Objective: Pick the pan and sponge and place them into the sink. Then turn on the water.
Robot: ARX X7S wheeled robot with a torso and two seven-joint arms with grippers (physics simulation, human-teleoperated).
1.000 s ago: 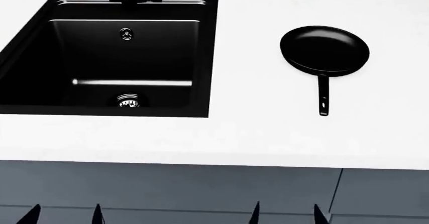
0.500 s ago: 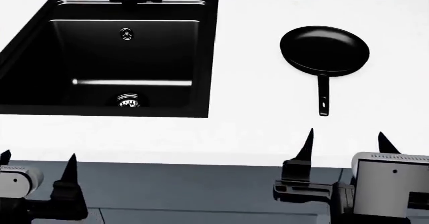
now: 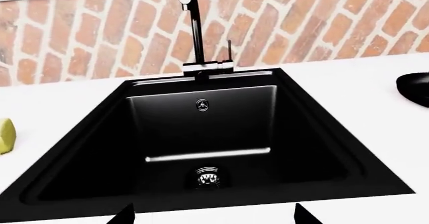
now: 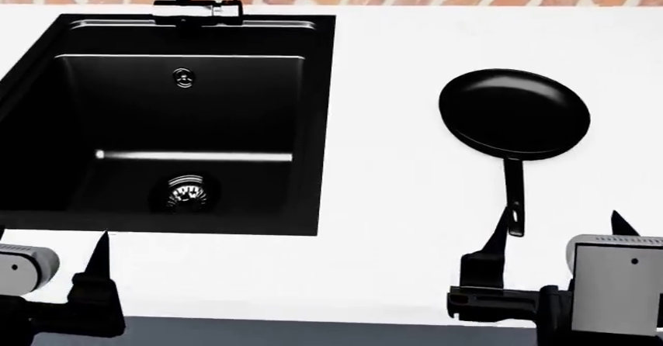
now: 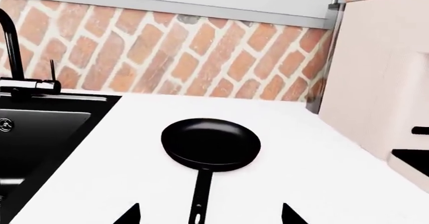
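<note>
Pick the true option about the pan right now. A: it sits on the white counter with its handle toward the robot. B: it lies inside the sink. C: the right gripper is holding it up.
A: the pan rests on the counter beside the sink, handle pointing toward the open right gripper.

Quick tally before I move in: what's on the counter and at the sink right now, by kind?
Pans: 1, the pan
Sponges: 1, the sponge
Sinks: 1, the sink
Faucets: 1, the faucet
Claws: 2, left claw, right claw, both open
Total: 6
</note>
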